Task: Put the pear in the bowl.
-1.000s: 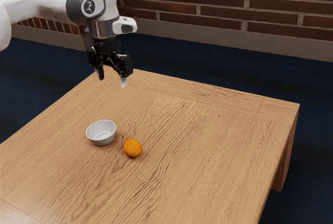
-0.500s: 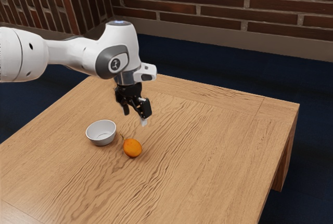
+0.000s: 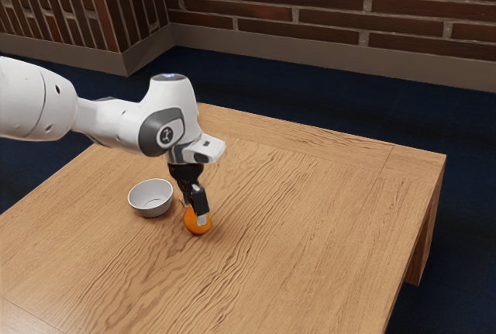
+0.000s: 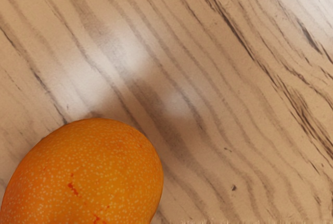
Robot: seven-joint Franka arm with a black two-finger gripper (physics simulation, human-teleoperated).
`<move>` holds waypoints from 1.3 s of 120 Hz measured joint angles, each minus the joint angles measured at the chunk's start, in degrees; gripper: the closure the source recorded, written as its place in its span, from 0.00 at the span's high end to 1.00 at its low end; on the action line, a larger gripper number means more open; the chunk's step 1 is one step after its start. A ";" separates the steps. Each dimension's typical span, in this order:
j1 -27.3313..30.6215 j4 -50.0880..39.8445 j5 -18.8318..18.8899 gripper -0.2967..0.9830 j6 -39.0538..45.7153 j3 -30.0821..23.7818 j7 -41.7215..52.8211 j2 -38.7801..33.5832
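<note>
The rear wall [image 3: 403, 8] consists of reddish-brown bricks in horizontal courses, separated by paler mortar joints. At the exterior view's left, a second brick section [image 3: 66, 1] shows steep, near-upright bands and meets the rear wall at an angled corner. A plain grey-brown baseboard [image 3: 310, 62] runs along the base of both. The floor [image 3: 364, 105] is dark blue. The counter [image 3: 325, 225] is light brown wood with dark, wavy grain, fine panel seams and a squared leg [image 3: 421, 253]. In the wrist view, soft whitish reflections [image 4: 122, 50] lie on the wood.
</note>
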 joint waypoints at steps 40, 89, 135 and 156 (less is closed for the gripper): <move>1.09 -0.23 -1.07 0.77 3.85 1.85 13.85 0.70; 1.16 -0.45 -2.74 0.76 6.54 2.02 23.85 4.72; 1.18 -0.39 -4.19 0.58 7.89 2.02 28.62 5.49; 1.18 -0.37 -4.56 0.51 8.19 2.03 29.73 5.29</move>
